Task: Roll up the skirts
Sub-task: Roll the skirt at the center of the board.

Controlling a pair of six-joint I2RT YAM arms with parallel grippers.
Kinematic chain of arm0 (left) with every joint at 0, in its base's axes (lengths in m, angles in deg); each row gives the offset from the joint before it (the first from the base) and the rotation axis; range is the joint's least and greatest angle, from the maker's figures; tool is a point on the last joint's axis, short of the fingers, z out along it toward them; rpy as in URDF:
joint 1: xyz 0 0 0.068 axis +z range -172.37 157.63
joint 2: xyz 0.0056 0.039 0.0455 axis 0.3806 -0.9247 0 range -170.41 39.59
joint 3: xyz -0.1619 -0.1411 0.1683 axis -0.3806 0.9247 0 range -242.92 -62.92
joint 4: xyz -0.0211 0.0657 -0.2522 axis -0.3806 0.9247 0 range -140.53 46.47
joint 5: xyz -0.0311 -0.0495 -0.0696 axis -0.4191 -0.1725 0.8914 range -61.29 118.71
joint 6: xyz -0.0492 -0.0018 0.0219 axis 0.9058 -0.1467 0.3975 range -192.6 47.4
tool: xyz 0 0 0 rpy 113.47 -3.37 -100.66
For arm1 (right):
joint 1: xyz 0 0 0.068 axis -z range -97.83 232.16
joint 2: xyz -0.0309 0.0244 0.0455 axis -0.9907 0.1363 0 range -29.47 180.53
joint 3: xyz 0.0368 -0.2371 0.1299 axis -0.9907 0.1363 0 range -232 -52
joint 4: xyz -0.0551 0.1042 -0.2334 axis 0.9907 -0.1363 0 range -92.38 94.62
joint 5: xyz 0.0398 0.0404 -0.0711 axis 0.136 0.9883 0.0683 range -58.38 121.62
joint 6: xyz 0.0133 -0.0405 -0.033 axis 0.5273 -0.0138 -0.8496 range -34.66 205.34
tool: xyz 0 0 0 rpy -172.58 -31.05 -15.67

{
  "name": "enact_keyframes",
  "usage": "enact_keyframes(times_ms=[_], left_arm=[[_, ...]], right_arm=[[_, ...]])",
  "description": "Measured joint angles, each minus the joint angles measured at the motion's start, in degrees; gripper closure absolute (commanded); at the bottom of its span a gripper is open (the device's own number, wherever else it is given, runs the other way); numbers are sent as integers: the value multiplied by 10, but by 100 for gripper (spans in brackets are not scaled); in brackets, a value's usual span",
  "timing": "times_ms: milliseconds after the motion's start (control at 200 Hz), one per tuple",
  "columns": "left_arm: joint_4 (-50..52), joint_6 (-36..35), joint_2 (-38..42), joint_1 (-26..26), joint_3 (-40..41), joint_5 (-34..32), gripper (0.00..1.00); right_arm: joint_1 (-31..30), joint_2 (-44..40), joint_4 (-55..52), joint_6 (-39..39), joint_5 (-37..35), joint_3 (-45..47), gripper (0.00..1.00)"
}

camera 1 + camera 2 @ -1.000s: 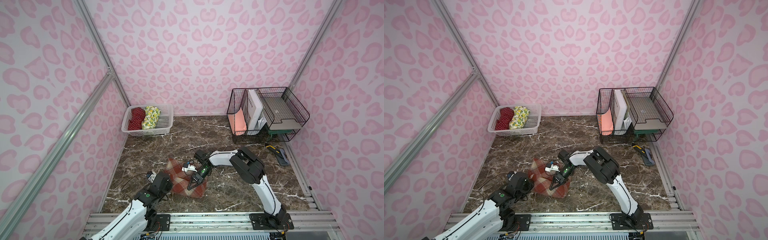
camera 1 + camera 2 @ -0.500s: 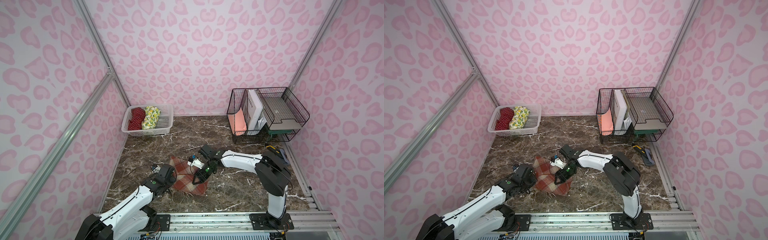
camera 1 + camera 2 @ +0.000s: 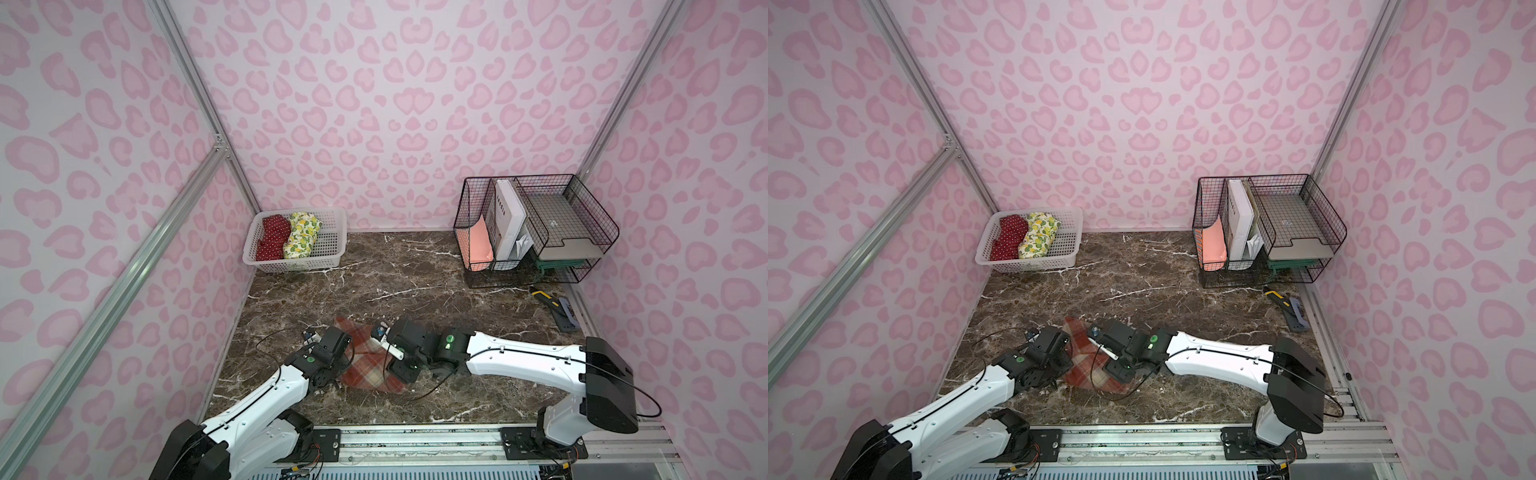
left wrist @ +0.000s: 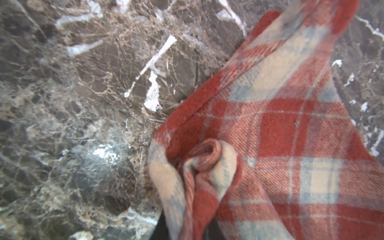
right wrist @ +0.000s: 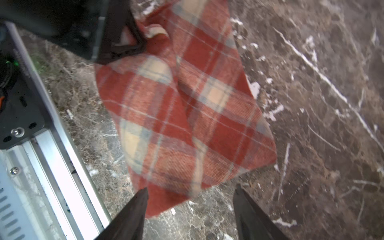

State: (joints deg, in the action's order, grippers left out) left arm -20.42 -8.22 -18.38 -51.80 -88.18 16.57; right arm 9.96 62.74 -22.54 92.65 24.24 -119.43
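**Status of work area.** The plaid skirt [image 3: 370, 368] lies on the counter [image 3: 415, 282], near the front edge and between my two arms. It is partly folded and not yet rolled. The red dotted skirt [image 3: 272, 237] and the lemon skirt [image 3: 303, 235] sit side by side as compact bundles in the white basket [image 3: 299, 262] at the back left corner. I judge those two finished and the plaid one to be the last.

**Left gripper.** The left gripper [image 3: 340, 359] is clamped on a bunched corner of the plaid skirt. In the left wrist view the cloth [image 4: 280, 135] gathers into a tight fold right at the jaws. I hold this corner so that the fabric has a fixed anchor. Without one, the thick cloth would probably slide across the smooth marble counter instead of turning over on itself.

**Right gripper.** The right gripper [image 5: 191, 188] has its jaws spread wide and holds nothing. It hangs well above the skirt's opposite edge [image 5: 187, 114], and that edge shows between the two fingertips. I keep it open so that it can take a fresh hold on this edge.

**Next step, as I judge it.** Close the right gripper on the free edge, level with the anchored corner, then turn both ends together.

**Caution.** This weave is thick. A shallow pinch may catch only the top layer.
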Motion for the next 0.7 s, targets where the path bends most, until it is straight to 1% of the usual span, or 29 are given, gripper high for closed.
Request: enact_keyframes(times_ms=[115,240,365,440,470,535,570,630,655,700], left_arm=[[-2,-2,-8,0,-7,3,100],[-2,-7,-15,0,-14,11,100],[-6,-11,-21,0,-14,15,100],[-13,-11,-25,0,-14,19,100],[-17,-11,-25,0,-14,21,100],[-22,-11,-26,0,-14,24,100],[-22,-12,-26,0,-14,24,100],[-23,-13,-26,0,-14,25,100],[-23,-14,-25,0,-14,25,100],[-22,-15,-24,1,-14,25,100]], right_arm=[[-41,14,53,-31,-21,29,26],[-71,25,91,-58,-44,54,24],[-76,49,131,-76,-69,68,23],[-76,77,146,-89,-92,73,22],[-76,89,150,-90,-100,73,20],[-76,113,156,-95,-115,71,20],[-75,126,157,-97,-122,67,22],[-75,147,160,-94,-139,57,30],[-74,154,162,-89,-143,52,35],[-73,163,161,-84,-150,47,49]])
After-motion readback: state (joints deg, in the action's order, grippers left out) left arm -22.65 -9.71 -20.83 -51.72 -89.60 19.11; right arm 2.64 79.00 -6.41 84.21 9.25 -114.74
